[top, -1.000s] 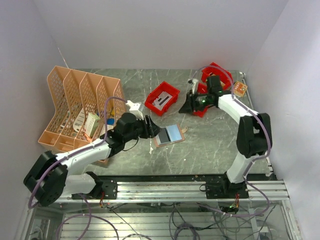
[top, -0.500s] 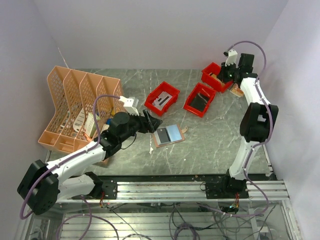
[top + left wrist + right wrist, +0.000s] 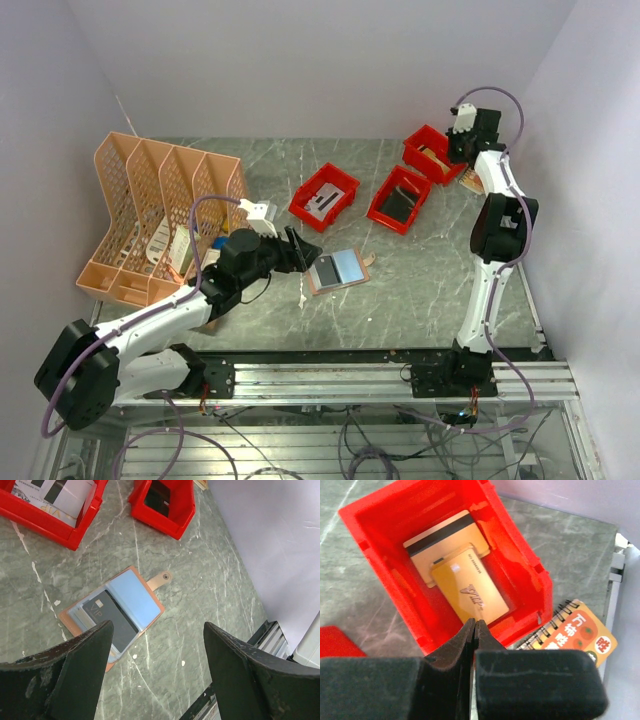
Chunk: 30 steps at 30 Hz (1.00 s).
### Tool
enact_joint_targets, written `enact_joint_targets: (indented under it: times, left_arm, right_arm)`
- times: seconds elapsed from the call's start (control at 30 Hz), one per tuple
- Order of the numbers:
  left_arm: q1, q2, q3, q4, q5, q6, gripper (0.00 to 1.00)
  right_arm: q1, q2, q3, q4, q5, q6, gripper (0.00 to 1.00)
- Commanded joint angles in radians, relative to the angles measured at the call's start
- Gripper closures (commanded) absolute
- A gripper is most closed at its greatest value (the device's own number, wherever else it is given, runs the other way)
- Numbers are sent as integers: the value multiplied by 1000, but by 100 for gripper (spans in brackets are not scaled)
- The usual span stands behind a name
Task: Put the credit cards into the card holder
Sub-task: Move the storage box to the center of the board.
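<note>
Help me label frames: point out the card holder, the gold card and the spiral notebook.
card holder (image 3: 159, 579), left wrist view, snap tab.
gold card (image 3: 470, 587), right wrist view, face centre.
spiral notebook (image 3: 572, 630), right wrist view, orange cover.

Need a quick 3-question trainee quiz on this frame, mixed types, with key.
1. True or false: the left jaws are shut on the card holder.
2. How many red bins stand on the table? A two, B three, C four.
3. What colour are the cards in the bin below the right jaws?
Key: 1 false, they stand open above it; 2 B; 3 gold.
</note>
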Motion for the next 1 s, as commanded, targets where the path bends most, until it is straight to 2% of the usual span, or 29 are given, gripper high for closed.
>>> enact_joint_targets:
  times: [0.0,0.23,0.5,0.73,0.97]
  left_arm:
    - [8,-3,19,4,-15,7,16]
    - [9,10,6,19,-5,-12,17]
    - [9,5,-19,46,4,-23,17]
    - [10,-8,-37,55,17,-33,17]
    - [9,-37,-63,70,27,-50,18]
  right_arm:
    - [-24,52,42,8,-17,-32,100]
    - [-29,140,105,-136,-171,-262,98]
    - [-36,16,-74,-236,-250,-484,98]
    - [-35,-106,-243,-320,-326,-546,98]
    - [-32,-289,-480,-352,-405,-513,99]
